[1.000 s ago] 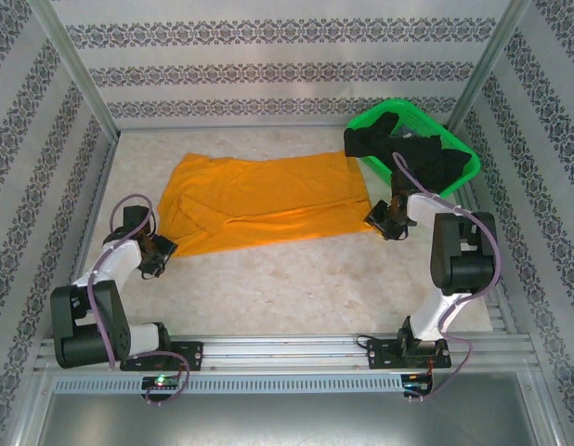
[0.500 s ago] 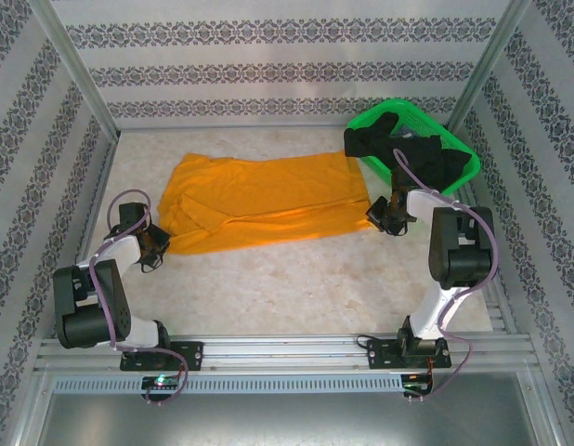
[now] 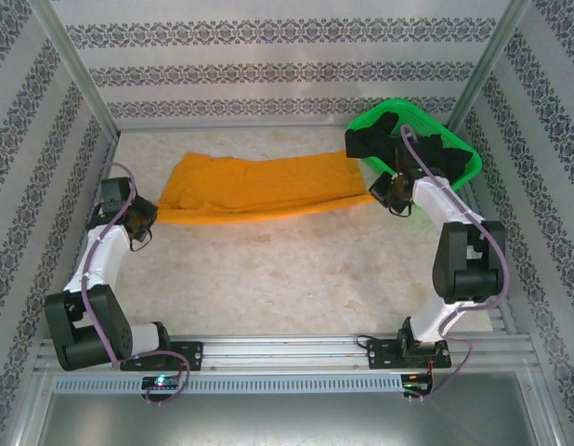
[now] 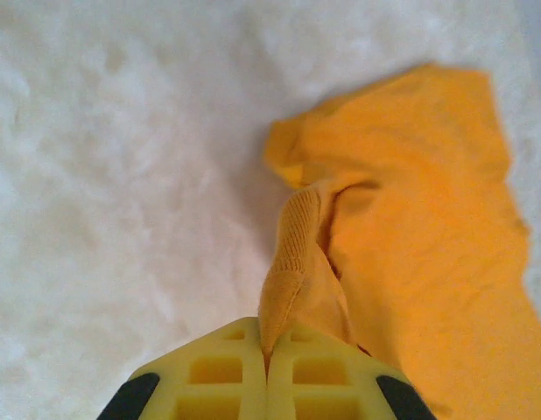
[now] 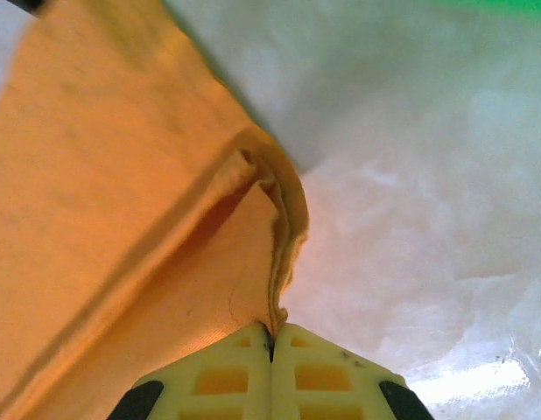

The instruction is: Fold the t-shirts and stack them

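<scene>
Top external view: table [image 3: 287, 279] carries the mustard-orange t-shirt [image 3: 259, 186] in the upper middle of the frame, as a narrow band with its long axis left-right. Green basket [image 3: 408, 107] sits at upper right, with the black t-shirts [image 3: 426, 153] heaped in it.

Left end effector [image 3: 143, 223] is at the band's left end and the right end effector [image 3: 384, 190] at its right end, so the cloth spans between them. Neither arm is nearer.

Left wrist: left end effector [image 4: 267, 367] is pressed together, pinching a ribbed edge of the mustard-orange t-shirt [image 4: 411, 219]. Right wrist: right end effector [image 5: 270, 350] is likewise pinching a hem of the cloth [image 5: 104, 175].

Versus one second ago: both arms now stand higher in the frame. The shirt's near edge has come up with them, so the spread shape looks narrower.

Judgement: a lengthwise fold is under way, and the near hem must go up-frame over the far hem.
</scene>
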{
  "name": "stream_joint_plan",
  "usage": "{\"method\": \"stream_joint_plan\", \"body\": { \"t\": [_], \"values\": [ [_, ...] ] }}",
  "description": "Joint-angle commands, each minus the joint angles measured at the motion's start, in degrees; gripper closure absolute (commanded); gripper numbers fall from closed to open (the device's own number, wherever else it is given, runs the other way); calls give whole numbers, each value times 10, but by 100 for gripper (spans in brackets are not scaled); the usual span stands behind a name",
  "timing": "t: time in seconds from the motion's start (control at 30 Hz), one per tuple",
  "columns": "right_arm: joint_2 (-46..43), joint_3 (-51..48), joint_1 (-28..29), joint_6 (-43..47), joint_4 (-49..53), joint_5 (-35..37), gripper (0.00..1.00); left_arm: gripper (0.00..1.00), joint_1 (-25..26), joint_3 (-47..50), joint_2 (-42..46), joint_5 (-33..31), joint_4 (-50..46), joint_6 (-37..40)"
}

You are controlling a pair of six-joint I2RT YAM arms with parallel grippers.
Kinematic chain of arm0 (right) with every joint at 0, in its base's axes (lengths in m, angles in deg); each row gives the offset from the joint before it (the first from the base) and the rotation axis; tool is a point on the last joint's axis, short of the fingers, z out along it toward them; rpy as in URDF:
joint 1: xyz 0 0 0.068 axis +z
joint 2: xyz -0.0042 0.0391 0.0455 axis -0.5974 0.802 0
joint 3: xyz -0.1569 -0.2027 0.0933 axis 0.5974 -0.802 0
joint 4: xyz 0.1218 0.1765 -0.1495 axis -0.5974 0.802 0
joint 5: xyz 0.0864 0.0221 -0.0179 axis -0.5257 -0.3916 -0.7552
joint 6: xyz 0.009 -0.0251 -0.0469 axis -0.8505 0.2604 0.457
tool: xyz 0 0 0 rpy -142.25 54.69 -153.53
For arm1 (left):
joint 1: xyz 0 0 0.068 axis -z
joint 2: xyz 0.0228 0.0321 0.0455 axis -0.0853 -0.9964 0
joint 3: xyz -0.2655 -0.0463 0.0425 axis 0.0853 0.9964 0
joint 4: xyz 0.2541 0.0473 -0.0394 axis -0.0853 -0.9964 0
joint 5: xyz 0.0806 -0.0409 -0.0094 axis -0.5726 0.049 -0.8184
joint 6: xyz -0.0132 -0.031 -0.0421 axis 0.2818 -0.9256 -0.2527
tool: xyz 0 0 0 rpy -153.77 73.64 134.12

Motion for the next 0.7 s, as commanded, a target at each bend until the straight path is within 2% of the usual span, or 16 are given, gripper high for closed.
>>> {"method": "stream_joint_plan", "body": {
  "t": [0.0, 0.13, 0.33, 0.43, 0.67],
  "values": [
    [-44, 20, 6, -6, 48, 41, 100, 100, -3, -29, 44, -55, -85, -16],
    [-82, -28, 16, -11, 63, 42, 100, 100, 12, 14, 82, -68, -125, -36],
    [-161, -182, 32, -24, 63, 62, 100, 100, 27, 137, 166, -101, -199, -56],
    [-174, -243, 30, -13, 62, 69, 100, 100, 37, 179, 177, -106, -214, -58],
    [-177, -285, 27, -3, 73, 83, 100, 100, 37, 226, 185, -124, -221, -77]
  ]
}}
